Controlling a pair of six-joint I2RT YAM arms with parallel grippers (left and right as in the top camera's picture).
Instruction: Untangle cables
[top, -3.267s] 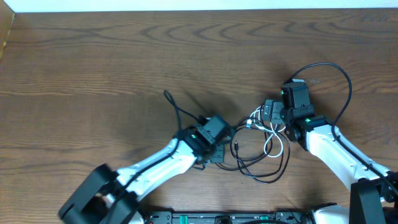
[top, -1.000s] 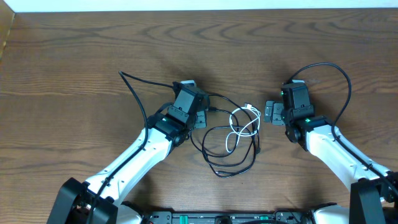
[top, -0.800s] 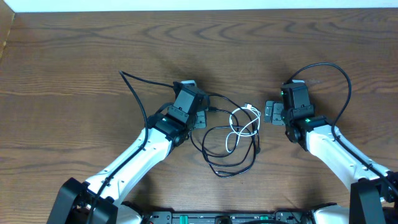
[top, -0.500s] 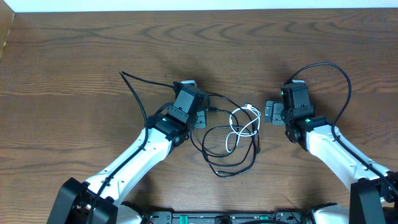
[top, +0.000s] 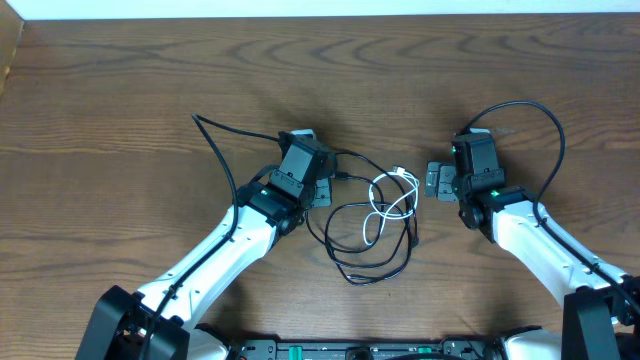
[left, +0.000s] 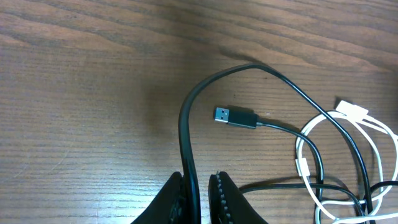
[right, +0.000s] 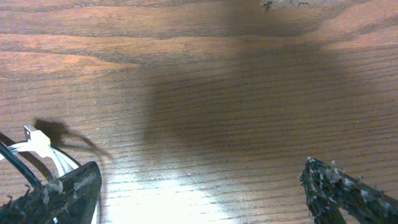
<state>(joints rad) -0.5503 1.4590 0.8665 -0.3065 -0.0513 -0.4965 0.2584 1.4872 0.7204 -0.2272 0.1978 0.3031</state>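
1. Closest to the near edge of the desk (top: 120, 80), around its middle, lies the slack of the black cables (top: 375, 278). It forms a rough oval loop with its long axis running left to right.
2. Just beyond, the white cable (top: 378, 205) is coiled in overlapping loops that cross the black ones. Its long axis slants from near-left to far-right, and its white plug (top: 402, 171) is its farthest end, pointing away from the right gripper (top: 432, 182).
3. The left gripper (top: 320, 190) sits just left of the tangle, jaws narrowed onto one black cable. The left wrist view shows that cable pinched between the fingers (left: 177, 193), then arching away and over to the right.
4. The right gripper stands just right of the white plug, jaws spread wide with nothing between them. It is apart from every cable.
5. A black USB plug (left: 235, 116) with a blue insert lies flat just beyond the left gripper. Its long axis runs left to right and its metal tip points toward the desk's left edge.
6. Farthest out, the left arm's own black cable bends and runs back along the arm.
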